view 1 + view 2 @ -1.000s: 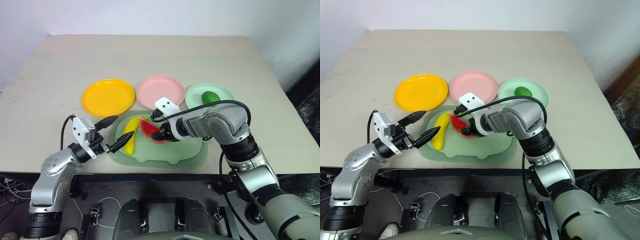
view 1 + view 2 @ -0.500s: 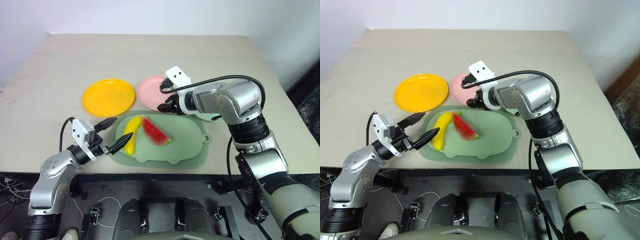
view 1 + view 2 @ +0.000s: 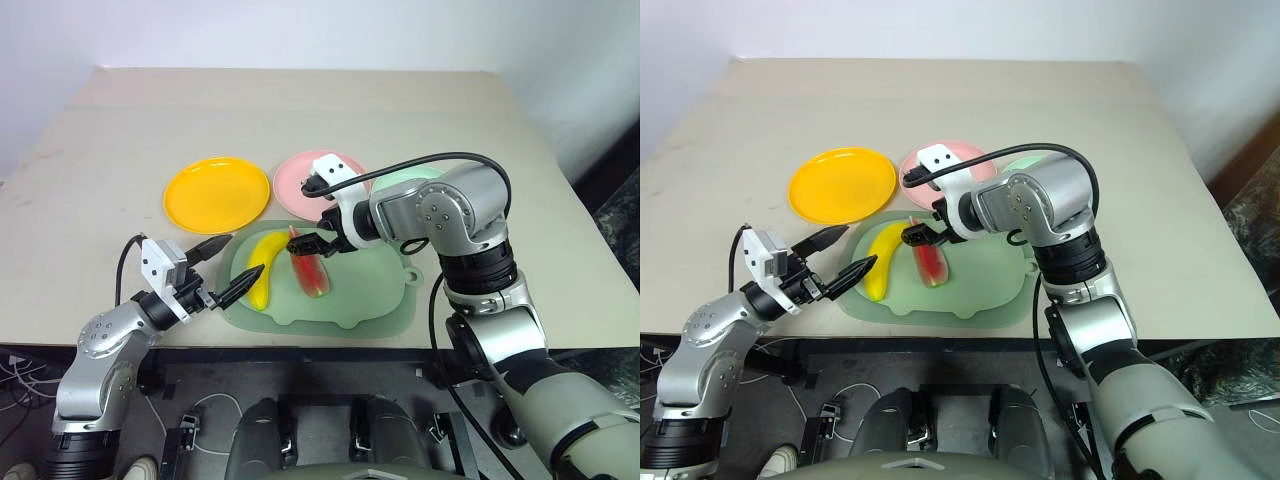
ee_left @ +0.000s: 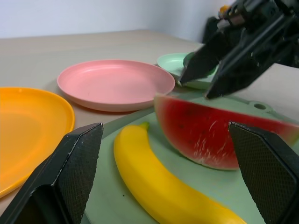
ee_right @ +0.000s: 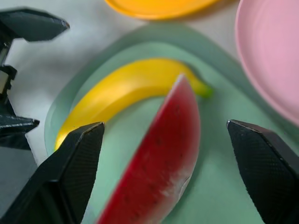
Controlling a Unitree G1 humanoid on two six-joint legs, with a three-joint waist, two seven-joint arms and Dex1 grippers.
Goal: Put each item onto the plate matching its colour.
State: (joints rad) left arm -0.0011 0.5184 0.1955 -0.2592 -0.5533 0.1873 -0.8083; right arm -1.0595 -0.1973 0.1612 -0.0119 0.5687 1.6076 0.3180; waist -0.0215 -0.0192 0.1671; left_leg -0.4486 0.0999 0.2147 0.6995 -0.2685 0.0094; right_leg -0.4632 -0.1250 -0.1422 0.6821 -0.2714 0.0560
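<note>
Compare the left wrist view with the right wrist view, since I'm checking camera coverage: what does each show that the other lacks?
Left wrist alone: the green plate and the right gripper, open above the tray. Right wrist alone: the open left gripper beside the tray. Both: banana and watermelon wedge lying on the tray, plus the pink plate and yellow plate.

Pink plate (image 3: 300, 180) bare — right gripper (image 3: 312, 238) overhangs the tray (image 3: 380, 300).

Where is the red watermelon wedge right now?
In the head views, the red watermelon wedge lies on the large pale-green tray, just right of the curved yellow banana, under the open right pincer.
</note>
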